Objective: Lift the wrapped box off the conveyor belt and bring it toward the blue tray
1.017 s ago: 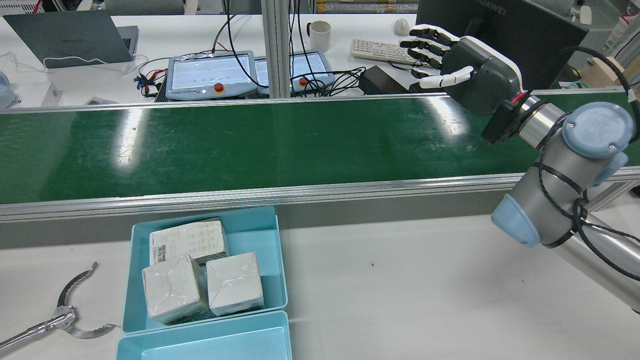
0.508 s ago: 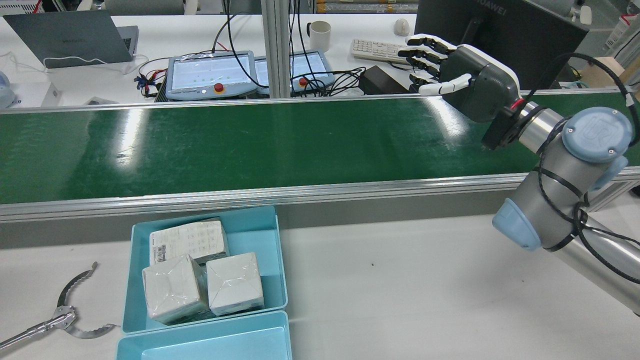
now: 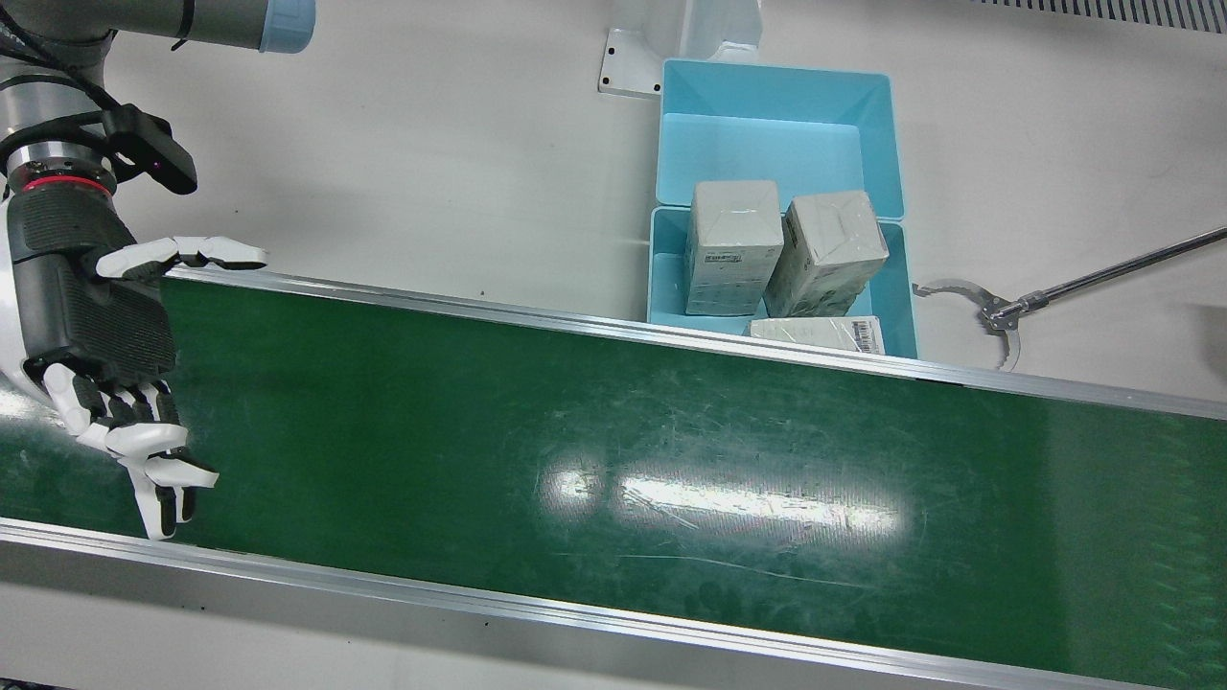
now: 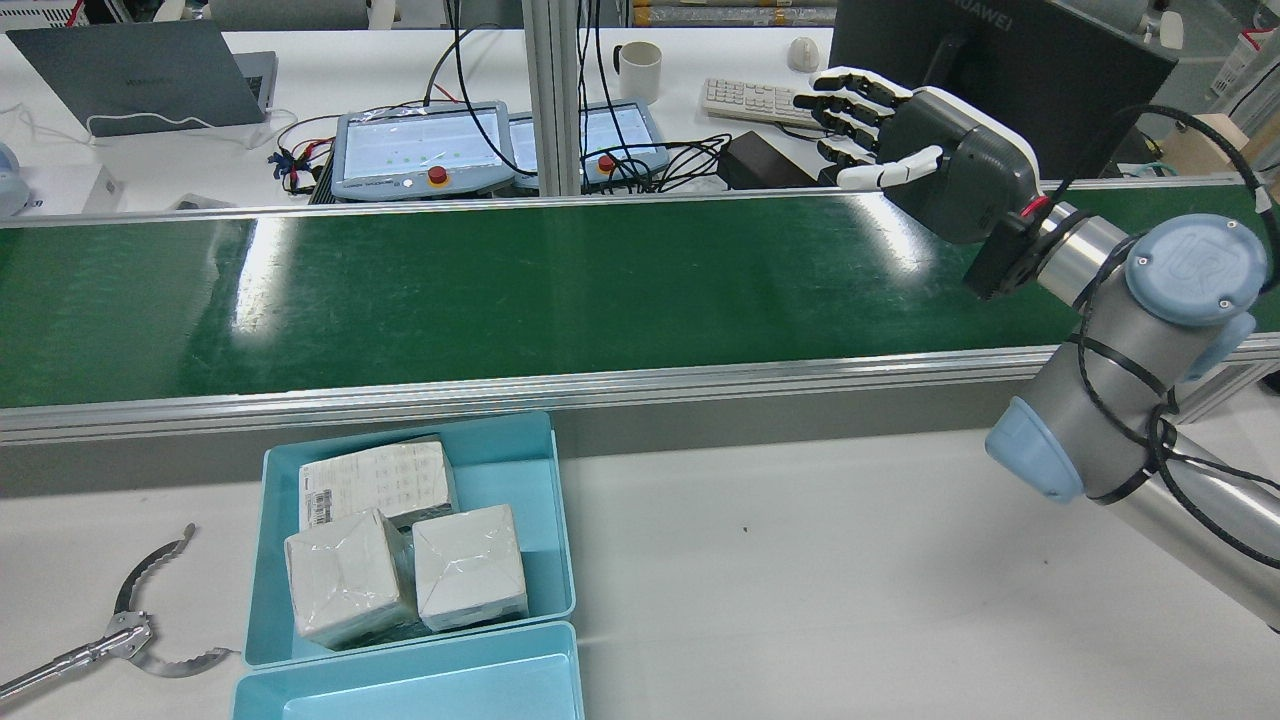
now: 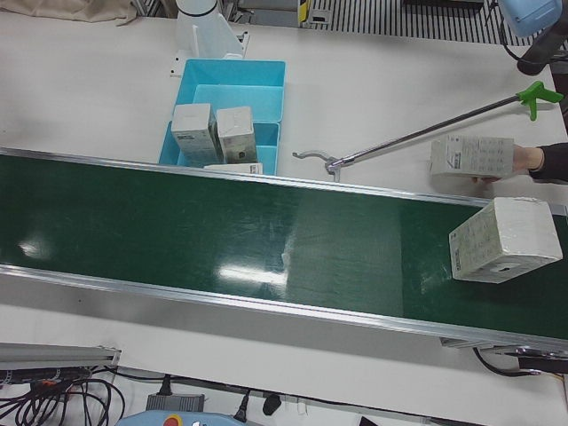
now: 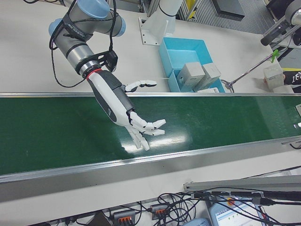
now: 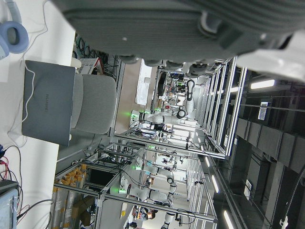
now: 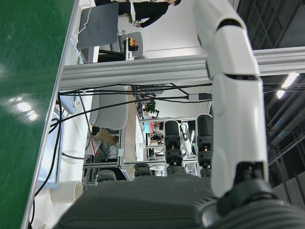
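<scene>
Trays first: two blue trays are sitting end to end on the white table, just beside the conveyor belt [image 4: 600,290] on my side. In the blue tray [image 4: 505,455] nearer the belt, three wrapped boxes are crowding together: a flat labelled box [image 4: 375,482] is lying against the wall closest to the belt, and two blockier boxes [image 4: 350,575] [image 4: 470,565] are standing side by side behind it, touching each other. The second tray [image 3: 772,134], farther from the belt, is holding nothing.

I am holding my right hand [image 4: 900,140] above the far part of the belt, palm turned sideways, fingers spread and partly curled, thumb sticking out, nothing in it (the right-front view is showing this best). My left hand is showing only as a blurred grey edge in its own camera, so I cannot tell how its fingers are set.

One wrapped box [image 5: 504,240] is riding on the green belt near its end in the left-front view, well apart from my right hand. Beside that end, a person's hand [image 5: 535,160] is holding another box [image 5: 472,155] over the table. A long reaching tool [image 5: 426,129] is lying on the table near the trays.
</scene>
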Action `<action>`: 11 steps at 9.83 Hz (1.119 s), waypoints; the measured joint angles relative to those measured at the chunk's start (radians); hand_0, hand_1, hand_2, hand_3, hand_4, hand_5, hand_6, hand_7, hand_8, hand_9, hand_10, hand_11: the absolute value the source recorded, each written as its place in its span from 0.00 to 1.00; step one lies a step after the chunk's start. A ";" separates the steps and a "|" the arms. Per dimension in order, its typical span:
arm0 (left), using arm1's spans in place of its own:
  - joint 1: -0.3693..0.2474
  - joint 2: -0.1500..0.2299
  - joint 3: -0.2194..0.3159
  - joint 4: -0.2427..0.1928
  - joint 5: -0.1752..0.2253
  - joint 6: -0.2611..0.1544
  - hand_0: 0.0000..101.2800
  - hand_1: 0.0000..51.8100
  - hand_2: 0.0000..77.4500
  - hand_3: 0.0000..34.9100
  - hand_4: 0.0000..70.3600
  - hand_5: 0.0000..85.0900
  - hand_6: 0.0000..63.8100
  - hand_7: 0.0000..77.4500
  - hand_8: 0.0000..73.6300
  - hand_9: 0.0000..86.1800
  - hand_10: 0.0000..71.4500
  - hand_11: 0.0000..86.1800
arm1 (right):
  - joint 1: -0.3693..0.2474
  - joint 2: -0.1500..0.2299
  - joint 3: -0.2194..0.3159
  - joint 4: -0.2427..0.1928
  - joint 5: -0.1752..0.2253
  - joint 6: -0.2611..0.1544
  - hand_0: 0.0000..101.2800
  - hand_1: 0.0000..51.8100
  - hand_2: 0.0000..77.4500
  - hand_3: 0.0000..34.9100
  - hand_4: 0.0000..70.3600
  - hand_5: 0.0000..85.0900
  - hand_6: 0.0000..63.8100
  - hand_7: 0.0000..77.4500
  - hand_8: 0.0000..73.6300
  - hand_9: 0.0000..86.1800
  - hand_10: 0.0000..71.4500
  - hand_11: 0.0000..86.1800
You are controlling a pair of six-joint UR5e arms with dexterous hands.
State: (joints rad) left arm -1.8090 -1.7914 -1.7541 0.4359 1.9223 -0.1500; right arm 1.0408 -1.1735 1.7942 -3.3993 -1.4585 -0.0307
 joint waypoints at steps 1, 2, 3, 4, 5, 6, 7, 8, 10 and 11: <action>0.000 0.000 0.000 0.000 0.000 0.000 0.00 0.00 0.01 0.00 0.00 0.01 0.00 0.00 0.00 0.00 0.01 0.00 | 0.000 0.000 0.000 0.000 0.000 0.000 0.49 0.34 0.23 0.42 0.13 0.38 0.03 0.29 0.00 0.06 0.00 0.02; 0.000 0.000 0.000 0.000 0.000 0.000 0.00 0.00 0.01 0.00 0.00 0.01 0.00 0.00 0.00 0.00 0.01 0.00 | 0.000 0.000 0.000 0.000 0.000 0.000 0.49 0.34 0.23 0.42 0.13 0.40 0.04 0.29 0.00 0.06 0.00 0.01; 0.000 0.000 0.000 0.000 0.000 0.000 0.00 0.00 0.01 0.00 0.00 0.01 0.00 0.00 0.00 0.00 0.01 0.00 | 0.000 0.000 0.000 0.000 0.000 0.000 0.49 0.34 0.23 0.42 0.14 0.40 0.04 0.28 0.00 0.06 0.00 0.01; 0.000 0.000 0.000 0.000 0.000 0.000 0.00 0.00 0.01 0.00 0.00 0.01 0.01 0.00 0.00 0.00 0.01 0.00 | -0.001 0.000 -0.001 0.000 0.000 0.000 0.49 0.34 0.23 0.42 0.14 0.40 0.04 0.28 0.00 0.06 0.00 0.01; 0.000 0.000 0.000 0.000 0.000 0.000 0.00 0.00 0.01 0.00 0.00 0.01 0.00 0.00 0.00 0.00 0.01 0.00 | -0.001 0.000 -0.001 0.000 0.000 0.000 0.49 0.34 0.24 0.42 0.15 0.40 0.04 0.30 0.00 0.06 0.00 0.02; 0.000 0.000 0.000 0.000 0.000 0.000 0.00 0.00 0.01 0.00 0.00 0.01 0.00 0.01 0.00 0.00 0.00 0.00 | -0.001 0.000 -0.002 0.000 0.000 0.000 0.49 0.34 0.24 0.42 0.15 0.40 0.04 0.30 0.00 0.06 0.00 0.02; 0.000 0.000 0.000 0.000 0.000 0.000 0.00 0.00 0.01 0.00 0.00 0.01 0.00 0.01 0.00 0.00 0.00 0.00 | -0.001 0.000 -0.002 0.000 0.000 0.000 0.49 0.34 0.24 0.42 0.15 0.40 0.04 0.30 0.00 0.06 0.00 0.02; 0.000 0.000 0.000 0.000 0.000 0.000 0.00 0.00 0.01 0.00 0.00 0.01 0.00 0.00 0.00 0.00 0.01 0.00 | -0.001 0.000 -0.002 0.000 0.000 0.000 0.49 0.34 0.24 0.42 0.15 0.40 0.04 0.30 0.00 0.06 0.00 0.02; 0.000 0.000 0.000 0.000 0.000 0.000 0.00 0.00 0.01 0.00 0.00 0.01 0.00 0.00 0.00 0.00 0.01 0.00 | -0.001 -0.001 -0.004 -0.001 -0.001 0.000 0.49 0.34 0.24 0.46 0.15 0.40 0.04 0.30 0.00 0.06 0.00 0.01; 0.000 0.000 0.000 0.000 0.000 0.000 0.00 0.00 0.01 0.00 0.00 0.01 0.00 0.00 0.00 0.00 0.01 0.00 | 0.000 -0.001 -0.005 -0.001 -0.001 0.000 0.49 0.39 0.27 0.46 0.15 0.40 0.05 0.31 0.00 0.06 0.00 0.02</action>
State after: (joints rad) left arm -1.8090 -1.7914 -1.7541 0.4360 1.9223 -0.1500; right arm 1.0407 -1.1745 1.7894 -3.4007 -1.4599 -0.0310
